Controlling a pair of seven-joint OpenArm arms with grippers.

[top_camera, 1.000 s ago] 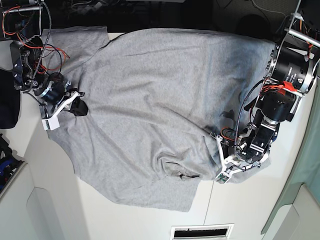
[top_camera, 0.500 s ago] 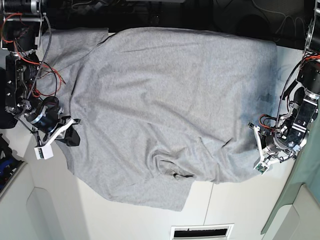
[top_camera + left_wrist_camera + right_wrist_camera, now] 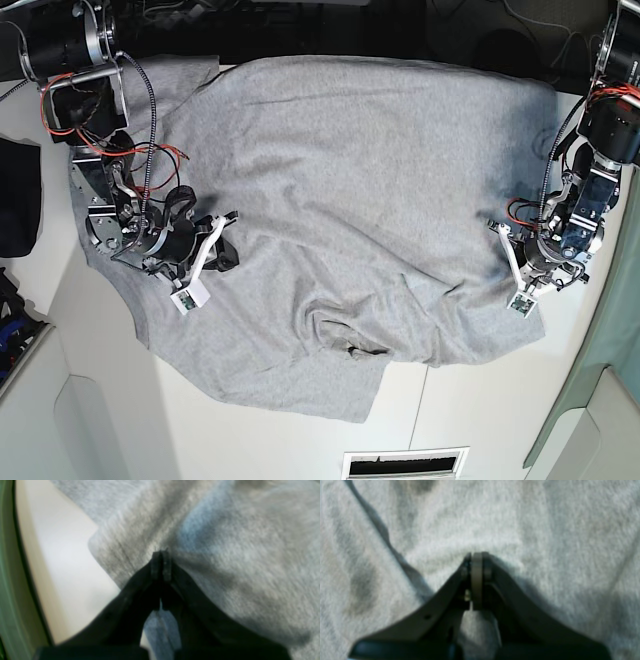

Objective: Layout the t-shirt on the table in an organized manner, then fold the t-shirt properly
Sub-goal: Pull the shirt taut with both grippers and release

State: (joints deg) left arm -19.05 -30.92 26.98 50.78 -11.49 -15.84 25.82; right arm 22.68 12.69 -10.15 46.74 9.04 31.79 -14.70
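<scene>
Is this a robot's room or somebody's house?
Probably a robot lab, not a house. Two robot arms with bare wires work over a grey t-shirt on a plain white table, and dark cables trail behind it.

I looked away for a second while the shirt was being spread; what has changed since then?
The left pincer, shut, has swung outward to the t-shirt's edge, dragging that side flatter across the table. The right pincer, also shut, has come inward from the shirt's border onto the cloth. The bunched wrinkles near the front hem remain, and the shirt still lies plain side up.
</scene>
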